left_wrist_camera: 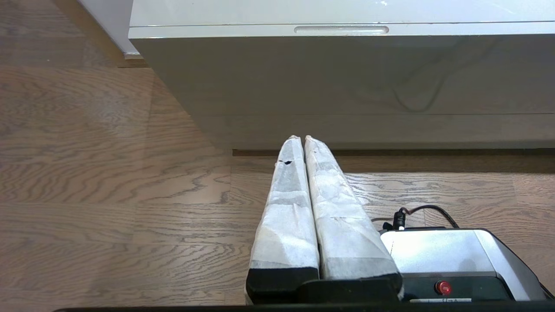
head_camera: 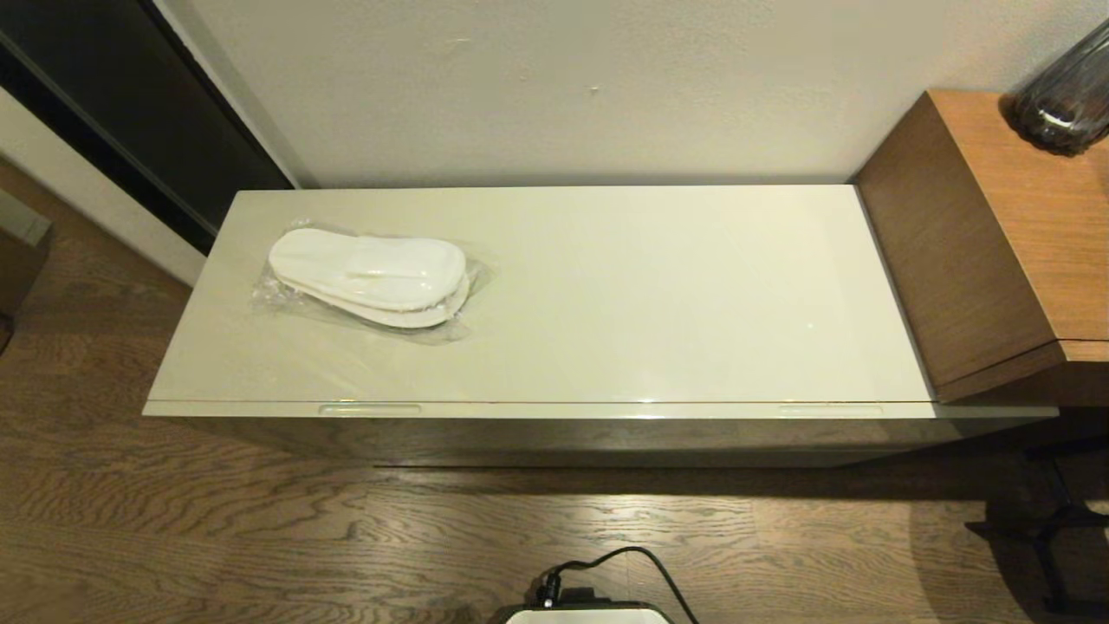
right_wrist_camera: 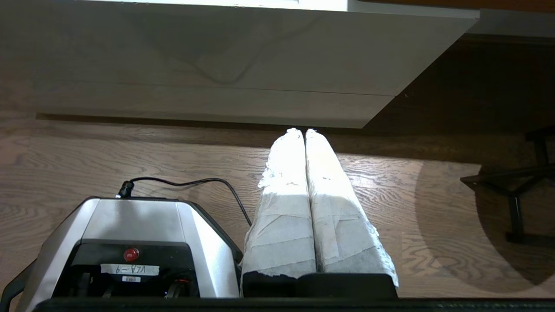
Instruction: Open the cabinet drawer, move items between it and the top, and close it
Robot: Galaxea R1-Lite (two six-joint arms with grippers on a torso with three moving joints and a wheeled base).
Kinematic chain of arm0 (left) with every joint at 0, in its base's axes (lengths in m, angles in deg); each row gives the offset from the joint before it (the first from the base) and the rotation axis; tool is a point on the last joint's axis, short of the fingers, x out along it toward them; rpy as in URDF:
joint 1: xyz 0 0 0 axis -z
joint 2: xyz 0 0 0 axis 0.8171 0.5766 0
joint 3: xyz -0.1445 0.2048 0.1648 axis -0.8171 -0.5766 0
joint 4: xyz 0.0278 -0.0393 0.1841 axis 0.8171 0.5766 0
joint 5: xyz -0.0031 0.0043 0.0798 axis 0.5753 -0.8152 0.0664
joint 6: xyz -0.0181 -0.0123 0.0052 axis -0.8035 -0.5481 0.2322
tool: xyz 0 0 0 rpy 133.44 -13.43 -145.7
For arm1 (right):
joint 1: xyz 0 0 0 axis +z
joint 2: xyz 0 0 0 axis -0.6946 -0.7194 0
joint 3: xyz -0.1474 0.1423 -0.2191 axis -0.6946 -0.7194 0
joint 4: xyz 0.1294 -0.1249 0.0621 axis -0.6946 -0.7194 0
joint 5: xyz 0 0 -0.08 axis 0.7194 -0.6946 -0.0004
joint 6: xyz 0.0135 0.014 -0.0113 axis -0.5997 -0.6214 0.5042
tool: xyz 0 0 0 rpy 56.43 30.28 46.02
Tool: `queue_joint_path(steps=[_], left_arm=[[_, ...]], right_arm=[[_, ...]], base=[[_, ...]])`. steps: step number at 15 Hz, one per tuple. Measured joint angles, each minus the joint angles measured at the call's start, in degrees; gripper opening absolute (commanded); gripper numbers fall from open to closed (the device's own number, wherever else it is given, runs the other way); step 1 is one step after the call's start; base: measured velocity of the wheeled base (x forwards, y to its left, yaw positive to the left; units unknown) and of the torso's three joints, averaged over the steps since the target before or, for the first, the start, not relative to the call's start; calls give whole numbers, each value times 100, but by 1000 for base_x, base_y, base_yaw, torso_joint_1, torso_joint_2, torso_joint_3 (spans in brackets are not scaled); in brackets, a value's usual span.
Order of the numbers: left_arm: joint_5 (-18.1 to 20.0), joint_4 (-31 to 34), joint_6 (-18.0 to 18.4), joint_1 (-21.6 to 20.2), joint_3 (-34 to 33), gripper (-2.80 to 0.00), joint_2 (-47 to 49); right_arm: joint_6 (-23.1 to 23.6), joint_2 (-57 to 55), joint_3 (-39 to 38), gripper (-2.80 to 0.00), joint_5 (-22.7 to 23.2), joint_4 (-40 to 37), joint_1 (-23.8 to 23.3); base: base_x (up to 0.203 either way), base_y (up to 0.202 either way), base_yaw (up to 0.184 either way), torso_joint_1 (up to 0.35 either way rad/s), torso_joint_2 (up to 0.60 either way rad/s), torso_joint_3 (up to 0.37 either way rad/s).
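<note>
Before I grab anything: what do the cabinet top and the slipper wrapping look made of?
The top looks like glossy lacquered or laminated board: smooth cream surface with light reflections. The slippers sit in thin clear plastic film, crinkled and shiny at the edges; the slippers themselves look like soft white fabric or foam.

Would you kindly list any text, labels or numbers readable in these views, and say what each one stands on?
White sticker on the silver-and-black robot base, right wrist view: handwritten characters, seen upside down, not reliably readable.
Small barcode label below it: too small to read.
White label strip on the same base, left wrist view: cut off, unreadable.
Plastic-wrapped white slippers and glossy cream cabinet top: no text.
</note>
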Motion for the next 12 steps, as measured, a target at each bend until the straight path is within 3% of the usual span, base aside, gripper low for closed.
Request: queue_joint_path(steps=[12], left_arm=[[2, 0, -2, 0, 0, -280, 0]], right_arm=[[-84, 0, -59, -280, -78, 252, 0]], base=[[0, 0, 0, 0, 0, 0]])
